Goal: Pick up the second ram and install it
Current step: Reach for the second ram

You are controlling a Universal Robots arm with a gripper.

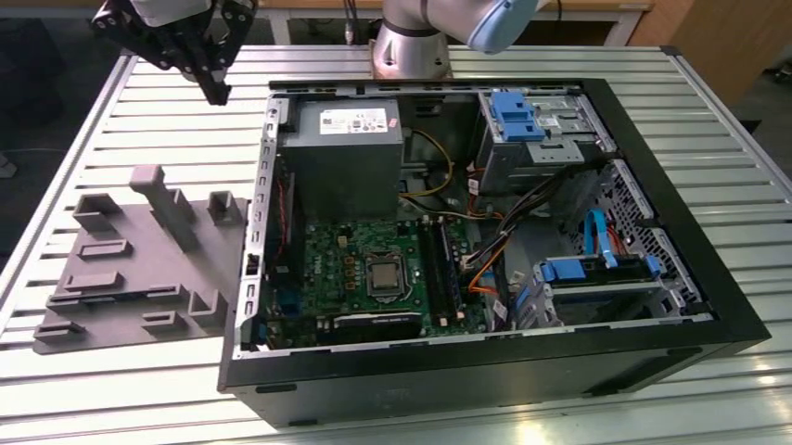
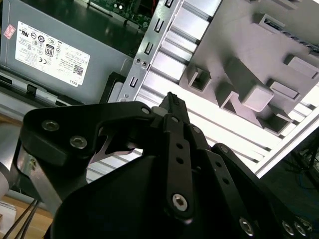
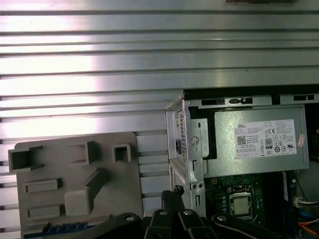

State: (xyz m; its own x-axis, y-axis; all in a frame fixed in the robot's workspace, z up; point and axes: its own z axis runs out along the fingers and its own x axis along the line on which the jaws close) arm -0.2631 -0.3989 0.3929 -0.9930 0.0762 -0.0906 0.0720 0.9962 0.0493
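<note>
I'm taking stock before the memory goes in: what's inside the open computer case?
A grey power supply, the green motherboard, loose cables and blue-tabbed drive bays. Whatever lies beneath the power supply and the bays is covered.

Under me spreads a ribbed metal table (image 1: 124, 389). Directly on it sit a grey moulded tray (image 1: 136, 269), toward the exterior view's left, and just beside it an open black computer case (image 1: 495, 380). My base (image 1: 409, 51) seems to stand at its far edge.
</note>
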